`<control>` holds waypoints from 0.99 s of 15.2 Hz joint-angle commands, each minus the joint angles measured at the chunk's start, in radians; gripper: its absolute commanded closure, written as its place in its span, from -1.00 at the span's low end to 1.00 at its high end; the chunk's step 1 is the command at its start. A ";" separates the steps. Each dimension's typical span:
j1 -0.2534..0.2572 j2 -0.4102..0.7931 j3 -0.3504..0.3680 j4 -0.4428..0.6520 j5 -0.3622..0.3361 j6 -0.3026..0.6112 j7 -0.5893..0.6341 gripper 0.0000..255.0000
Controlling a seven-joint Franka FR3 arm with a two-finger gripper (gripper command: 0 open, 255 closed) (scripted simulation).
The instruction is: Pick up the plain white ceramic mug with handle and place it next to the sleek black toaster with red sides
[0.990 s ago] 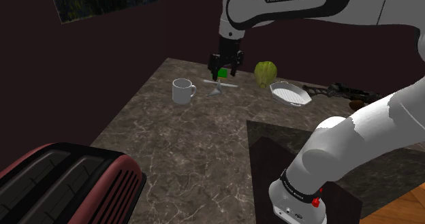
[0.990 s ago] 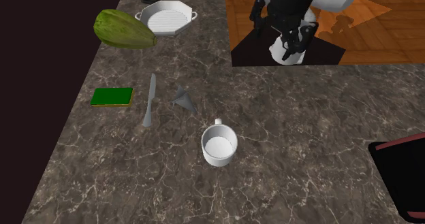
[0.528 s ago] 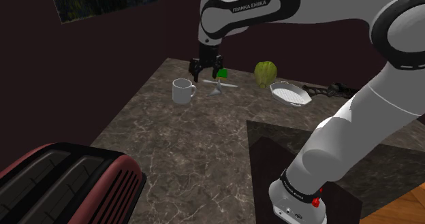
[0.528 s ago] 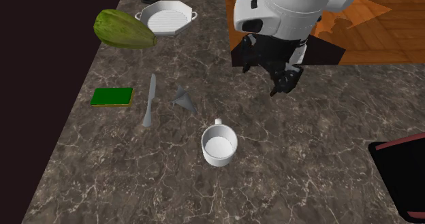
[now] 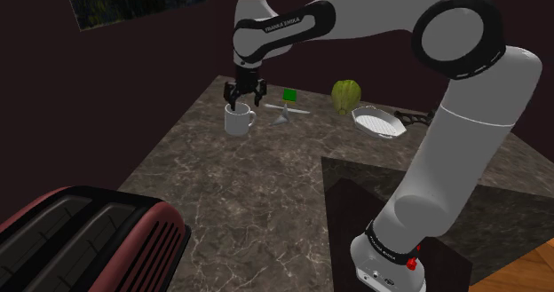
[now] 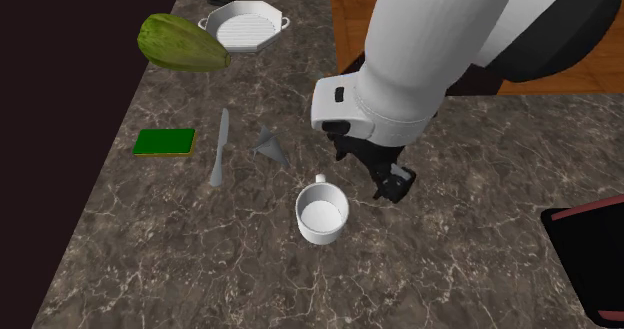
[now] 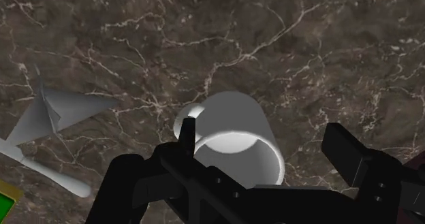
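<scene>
A white mug [image 5: 238,120] with a handle stands upright on the dark marble counter [image 5: 249,184], also seen from above as the mug [image 6: 321,215]. My black gripper [image 5: 242,98] hovers just above it, open, with nothing held. In the second exterior view the gripper [image 6: 378,175] hangs close beside the mug's rim. In the wrist view the mug [image 7: 235,137] lies between and below the spread fingers, one fingertip [image 7: 185,131] near its handle. The black toaster with red sides [image 5: 89,237] sits at the shoulder view's lower left, far from the mug; the toaster [image 6: 592,262] also shows at the second exterior view's right edge.
Beyond the mug lie a grey cone-shaped piece [image 6: 268,144], a knife [image 6: 218,147], a green pad [image 6: 164,141], a green vegetable [image 6: 182,45] and a white dish [image 6: 243,25]. The arm's dark stand [image 5: 391,219] sits at the shoulder view's lower right.
The arm has swung toward the shoulder view's left, carrying the open gripper from the robot-base side of the counter to just above the mug. The mug has not moved.
</scene>
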 commanded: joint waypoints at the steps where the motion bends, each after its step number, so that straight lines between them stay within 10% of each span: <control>1: 0.005 0.086 0.001 0.079 -0.008 0.011 0.014 -1.00; 6: 0.023 0.286 -0.001 0.290 -0.026 0.009 0.044 -1.00; 15: 0.024 0.332 -0.004 0.254 -0.032 0.091 0.048 -1.00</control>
